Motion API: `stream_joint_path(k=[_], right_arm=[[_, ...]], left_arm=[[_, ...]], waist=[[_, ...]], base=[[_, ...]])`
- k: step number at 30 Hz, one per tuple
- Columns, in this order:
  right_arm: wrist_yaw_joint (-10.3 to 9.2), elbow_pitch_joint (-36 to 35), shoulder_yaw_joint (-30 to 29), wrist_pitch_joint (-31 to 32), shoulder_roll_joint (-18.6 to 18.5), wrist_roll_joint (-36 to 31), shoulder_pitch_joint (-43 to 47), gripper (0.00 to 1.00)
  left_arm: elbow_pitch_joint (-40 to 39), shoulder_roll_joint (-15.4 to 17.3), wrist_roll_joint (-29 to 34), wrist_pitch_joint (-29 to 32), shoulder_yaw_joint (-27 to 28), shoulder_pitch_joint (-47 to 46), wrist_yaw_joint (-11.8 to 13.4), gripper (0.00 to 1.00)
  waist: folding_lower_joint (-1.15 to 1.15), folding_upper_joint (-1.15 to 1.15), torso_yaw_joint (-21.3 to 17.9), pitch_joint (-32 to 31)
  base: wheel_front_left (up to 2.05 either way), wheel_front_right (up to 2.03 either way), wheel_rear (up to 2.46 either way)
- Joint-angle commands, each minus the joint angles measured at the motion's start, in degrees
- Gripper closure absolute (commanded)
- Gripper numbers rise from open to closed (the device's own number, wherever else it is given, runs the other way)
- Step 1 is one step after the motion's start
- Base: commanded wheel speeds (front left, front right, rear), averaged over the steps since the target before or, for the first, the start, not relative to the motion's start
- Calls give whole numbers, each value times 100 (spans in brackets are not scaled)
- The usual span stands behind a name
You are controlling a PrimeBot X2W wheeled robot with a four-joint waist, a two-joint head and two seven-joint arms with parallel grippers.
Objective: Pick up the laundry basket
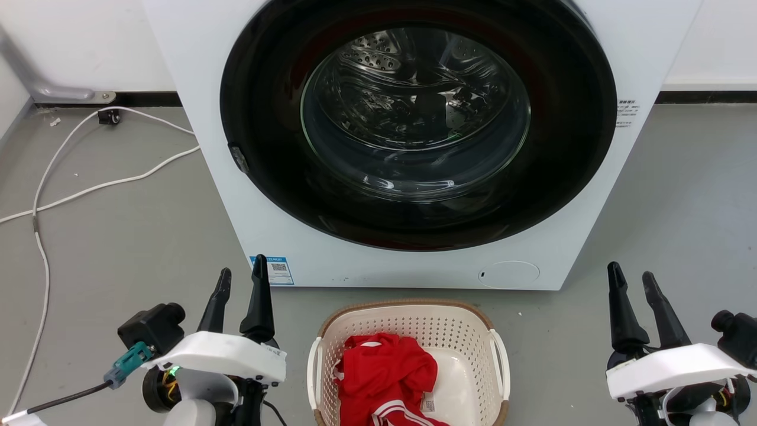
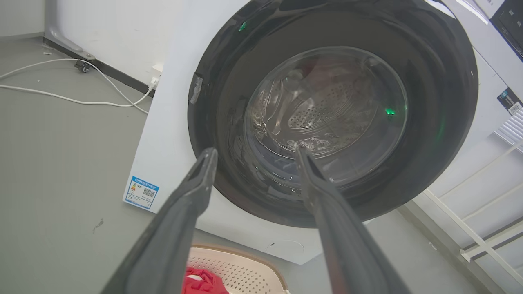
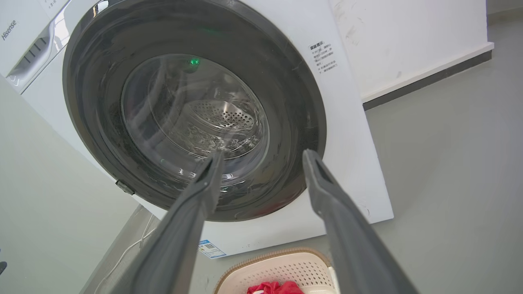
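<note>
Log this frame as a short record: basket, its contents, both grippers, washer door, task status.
laundry basket: on the floor in front of the washer, between the two arms
contents: red garment with white stripes
left gripper: open, holding nothing, left of the basket
right gripper: open, holding nothing, right of the basket
washer door: appears shut
status: basket not yet grasped

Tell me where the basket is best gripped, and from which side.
Probably by its two white side handles: left gripper on the left handle, right gripper on the right handle, each coming from its own outer side. The basket sits upright between the open grippers, its handles bowing off the walls, and a red cloth lies inside, so a level two-sided lift seems safest.
</note>
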Motion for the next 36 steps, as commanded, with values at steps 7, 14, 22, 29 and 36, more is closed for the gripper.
stream_joint_path(k=[7,14,22,29,36], right_arm=[[1,-23,-1,-170,-10,-643,-29,0],[1,-8,8,-276,-9,-1092,-47,0],[1,12,14,-377,-7,-1482,-50,0],[1,-20,7,-457,-6,-1922,-27,0],[1,-63,21,-502,-5,-2267,21,0]], left_arm=[[-81,18,619,-164,-89,-146,117,0],[-78,18,1068,-263,-169,-172,207,0],[-50,18,1478,-362,-260,-180,308,0],[20,23,1948,-466,-331,-214,389,0],[75,29,2288,-552,-345,-226,453,0]], waist=[[0,0,24,7],[0,0,45,10],[0,0,57,12],[0,0,67,21],[0,0,80,28]], base=[[0,0,0],[0,0,0],[0,0,0],[0,0,0],[0,0,0]])
